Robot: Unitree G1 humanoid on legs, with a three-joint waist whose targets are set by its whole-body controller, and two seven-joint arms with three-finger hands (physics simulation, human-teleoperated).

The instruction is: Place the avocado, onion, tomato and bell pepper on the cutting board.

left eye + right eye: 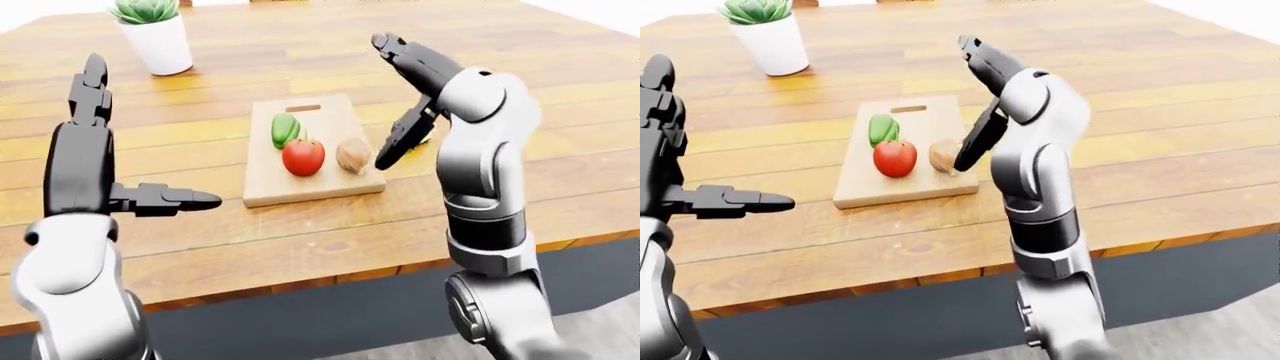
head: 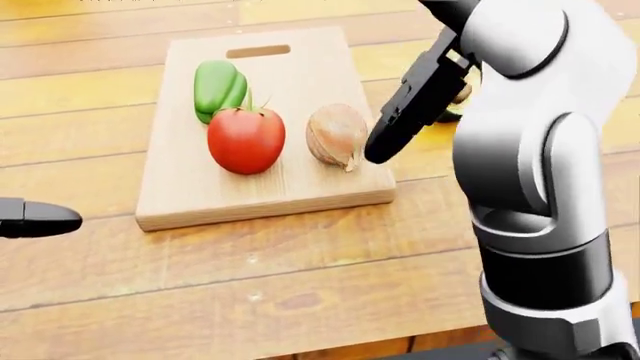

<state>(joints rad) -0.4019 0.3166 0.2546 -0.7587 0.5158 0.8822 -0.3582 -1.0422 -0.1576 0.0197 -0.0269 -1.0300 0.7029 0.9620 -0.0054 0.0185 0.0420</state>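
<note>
So the pale wooden cutting board [image 2: 180, 187] already has three things on it: the green bell pepper [image 2: 218, 88] at the far left, the red round tomato [image 2: 245, 139] right next to it on the near side, and the brown papery onion [image 2: 336, 133] to the right of the tomato. The avocado is the one missing; something dark peeks out behind the right arm in the head view, but I can't tell what it is.

The right hand [image 1: 405, 97] hangs just right of the onion, fingers spread, holding nothing. The left hand [image 1: 100, 161] is well off to the left, fingers splayed and empty too.

For the next bit, I'd swing the right hand away to the right without clipping the onion, since it looks like it'd roll easily.
</note>
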